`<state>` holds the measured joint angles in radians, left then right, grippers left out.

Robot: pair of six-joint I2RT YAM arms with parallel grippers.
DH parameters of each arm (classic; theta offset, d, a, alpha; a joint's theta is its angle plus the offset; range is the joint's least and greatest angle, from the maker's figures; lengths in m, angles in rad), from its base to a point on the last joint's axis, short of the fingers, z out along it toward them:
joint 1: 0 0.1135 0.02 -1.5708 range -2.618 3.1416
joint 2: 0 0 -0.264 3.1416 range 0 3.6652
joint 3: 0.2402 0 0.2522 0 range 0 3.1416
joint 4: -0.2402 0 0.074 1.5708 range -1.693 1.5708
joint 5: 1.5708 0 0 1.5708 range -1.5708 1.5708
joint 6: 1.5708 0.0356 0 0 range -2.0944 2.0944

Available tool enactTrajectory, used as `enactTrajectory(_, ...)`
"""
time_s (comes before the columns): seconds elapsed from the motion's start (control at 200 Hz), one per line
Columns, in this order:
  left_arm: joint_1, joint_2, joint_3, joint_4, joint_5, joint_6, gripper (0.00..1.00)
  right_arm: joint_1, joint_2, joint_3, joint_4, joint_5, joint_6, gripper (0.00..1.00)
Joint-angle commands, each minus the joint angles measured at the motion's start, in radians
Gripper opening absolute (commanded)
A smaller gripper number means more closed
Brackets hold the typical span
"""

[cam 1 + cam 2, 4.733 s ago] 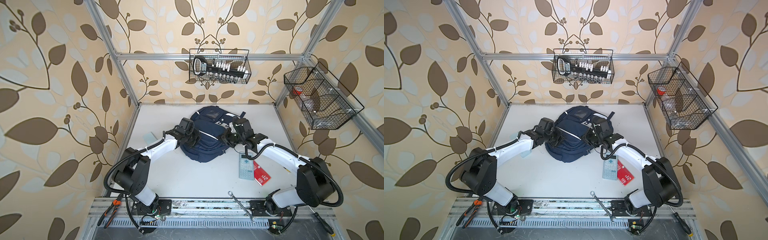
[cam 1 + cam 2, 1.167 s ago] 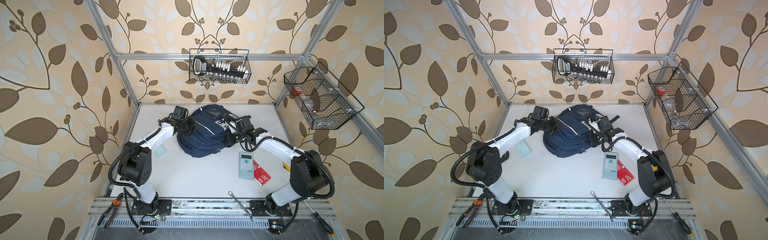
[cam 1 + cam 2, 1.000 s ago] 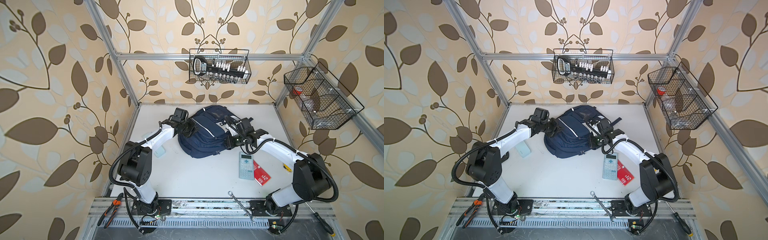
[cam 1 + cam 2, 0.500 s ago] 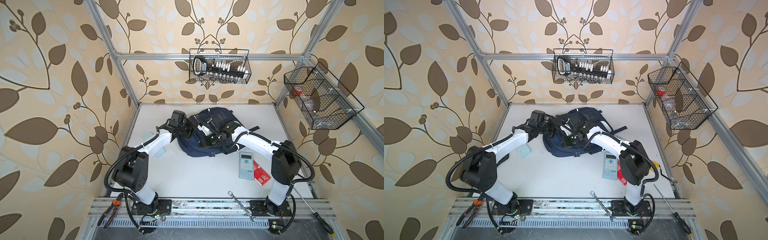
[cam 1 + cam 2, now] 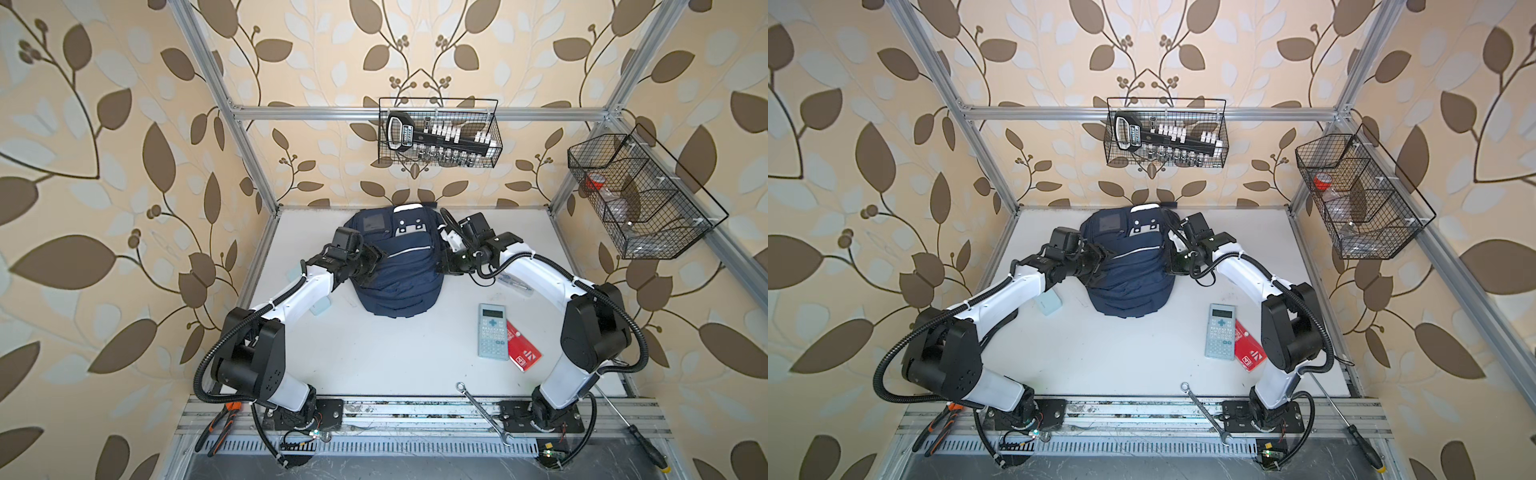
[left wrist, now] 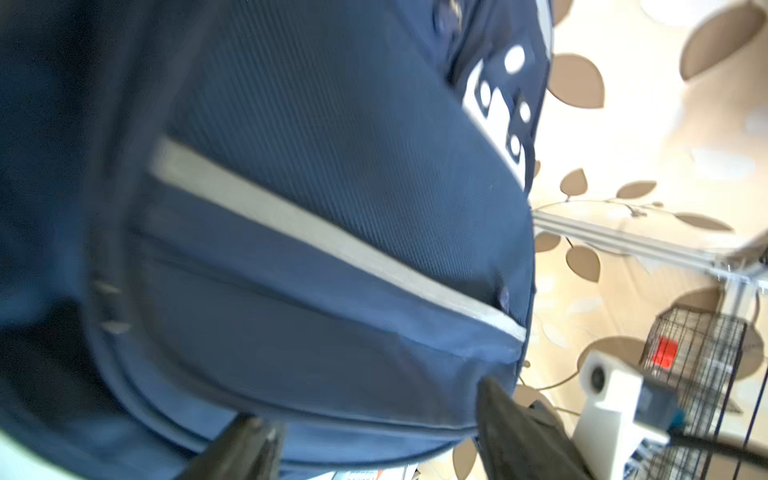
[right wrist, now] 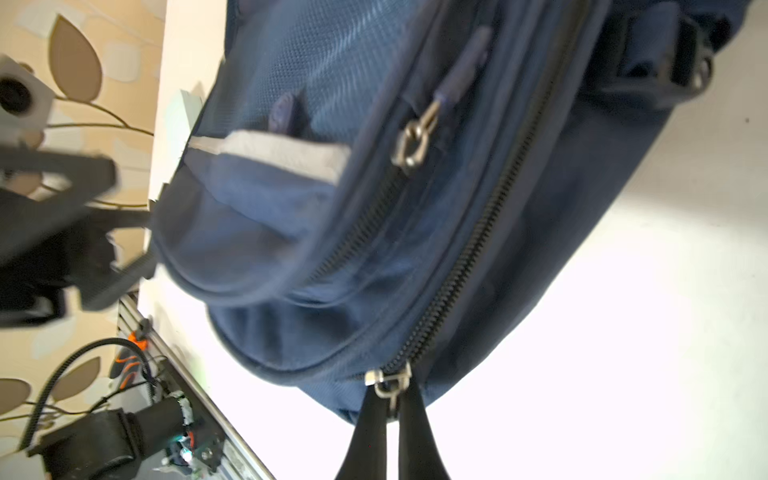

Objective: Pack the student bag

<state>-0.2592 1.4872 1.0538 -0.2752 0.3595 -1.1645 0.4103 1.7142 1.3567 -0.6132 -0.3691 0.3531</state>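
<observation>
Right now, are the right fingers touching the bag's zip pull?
Touching. The right wrist view shows the right fingers pinched shut on the metal zip pull of the bag.

Navy, white-striped student bag (image 5: 399, 274), front up, flat at the white table's (image 5: 395, 357) far middle

Student bag (image 6: 332, 249) blurred, cropped by wrist-view edges; pale block (image 5: 321, 308) half hidden under left arm (image 5: 291, 298).
</observation>
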Motion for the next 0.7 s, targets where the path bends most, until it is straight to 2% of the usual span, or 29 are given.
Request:
enactTrajectory(0.0,0.114,-0.038,-0.025,-0.161,0.022,0.024,0.74,0.021,-0.058,-0.052,-0.045,-0.006,-0.046,0.00)
enactTrajectory(0.075,0.136,-0.085,-0.083,-0.175,0.052,0.026,0.71,0.028,-0.063,-0.069,-0.043,-0.010,-0.051,0.00)
enactTrajectory(0.205,0.091,-0.163,-0.180,-0.171,0.047,0.001,0.70,0.042,-0.061,-0.067,-0.044,-0.011,-0.047,0.00)
enactTrajectory(0.335,0.062,-0.198,-0.263,-0.044,0.069,-0.054,0.71,0.051,-0.061,-0.050,-0.046,-0.017,-0.036,0.00)
enactTrajectory(0.54,0.064,-0.120,-0.266,0.201,0.145,-0.141,0.67,0.062,-0.068,-0.019,-0.065,-0.035,-0.022,0.00)
enactTrajectory(0.695,0.064,-0.137,-0.190,0.172,0.139,-0.134,0.68,0.062,-0.079,0.002,-0.064,-0.077,-0.013,0.00)
